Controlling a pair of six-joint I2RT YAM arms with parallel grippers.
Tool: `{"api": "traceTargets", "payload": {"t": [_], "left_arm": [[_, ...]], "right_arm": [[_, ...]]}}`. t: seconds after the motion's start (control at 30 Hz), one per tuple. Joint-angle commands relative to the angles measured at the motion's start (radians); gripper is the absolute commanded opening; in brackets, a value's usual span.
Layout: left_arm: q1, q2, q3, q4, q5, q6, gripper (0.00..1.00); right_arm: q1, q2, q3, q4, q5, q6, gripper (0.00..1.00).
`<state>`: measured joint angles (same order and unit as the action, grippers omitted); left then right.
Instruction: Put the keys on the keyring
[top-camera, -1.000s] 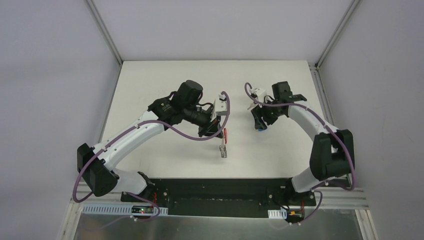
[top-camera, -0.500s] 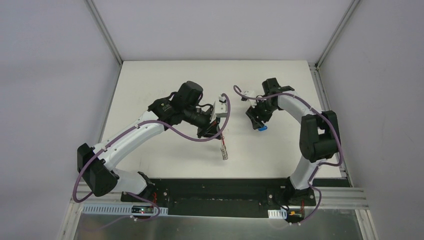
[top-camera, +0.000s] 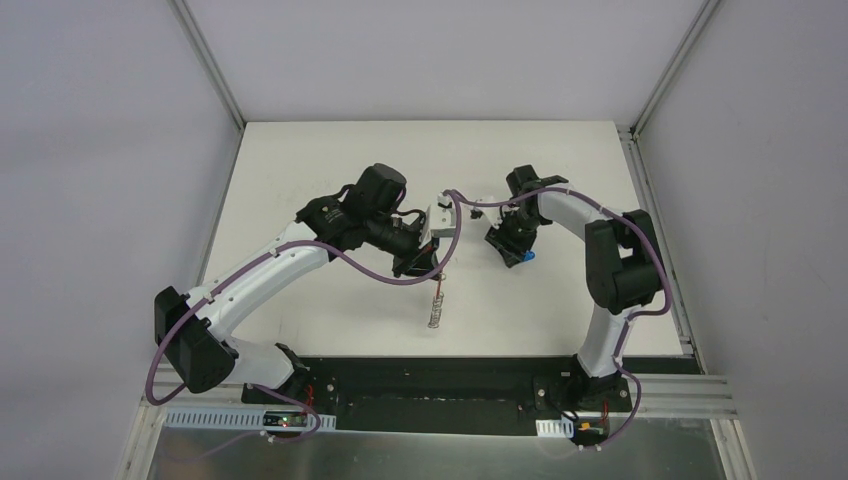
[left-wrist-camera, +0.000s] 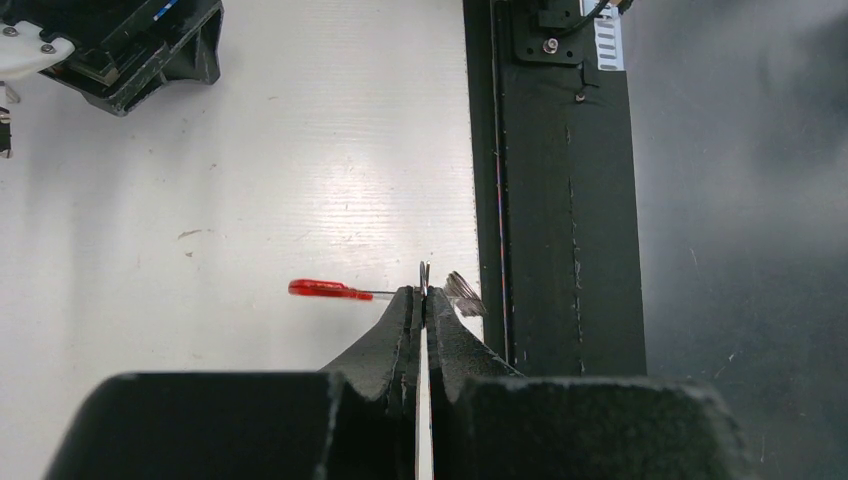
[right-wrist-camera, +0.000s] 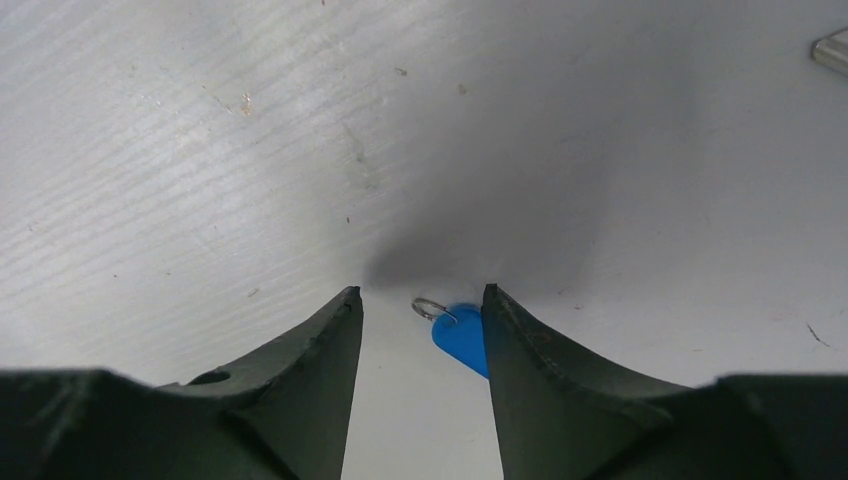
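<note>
My left gripper (top-camera: 428, 266) is shut on the keyring (top-camera: 435, 305), whose silvery chain hangs down toward the table. In the left wrist view the left gripper (left-wrist-camera: 424, 292) pinches a thin metal ring. The keyring's red band (left-wrist-camera: 330, 290) sticks out to the left and a silvery ridged piece (left-wrist-camera: 462, 295) to the right. My right gripper (top-camera: 512, 250) is low over a blue-headed key (top-camera: 524, 256). In the right wrist view the right gripper (right-wrist-camera: 420, 292) is open. The blue key (right-wrist-camera: 462, 340), with its small wire ring, lies on the table against the right finger (right-wrist-camera: 520, 350).
The white table (top-camera: 330, 150) ends at a black base strip (top-camera: 440, 375) along the near edge, also in the left wrist view as a dark strip (left-wrist-camera: 560, 200). Part of the right arm (left-wrist-camera: 130, 50) shows there. Grey walls and metal rails close in the sides.
The right arm has swung left toward the centre and its jaws have narrowed around the blue key. The hanging keyring has swung, its chain end now lower and further left.
</note>
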<state>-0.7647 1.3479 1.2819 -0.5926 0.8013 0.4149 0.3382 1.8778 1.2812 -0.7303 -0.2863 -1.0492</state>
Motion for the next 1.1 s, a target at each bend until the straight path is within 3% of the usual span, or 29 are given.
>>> {"api": "traceTargets", "payload": {"t": [0.0, 0.2, 0.63, 1.07], "left_arm": [[0.002, -0.025, 0.014, -0.011, 0.013, 0.029, 0.0], [0.002, -0.014, 0.017, -0.011, 0.018, 0.029, 0.0], [0.002, -0.013, 0.016, -0.013, 0.021, 0.03, 0.0], [0.002, -0.019, 0.013, -0.022, 0.022, 0.042, 0.0]], "right_arm": [[0.007, 0.01, 0.025, -0.062, 0.051, -0.048, 0.5], [0.006, -0.004, 0.003, -0.064, 0.074, -0.061, 0.45], [0.007, -0.004, 0.027, -0.092, 0.081, -0.049, 0.15], [0.001, -0.073, 0.001, -0.107, 0.029, 0.002, 0.07]]}}
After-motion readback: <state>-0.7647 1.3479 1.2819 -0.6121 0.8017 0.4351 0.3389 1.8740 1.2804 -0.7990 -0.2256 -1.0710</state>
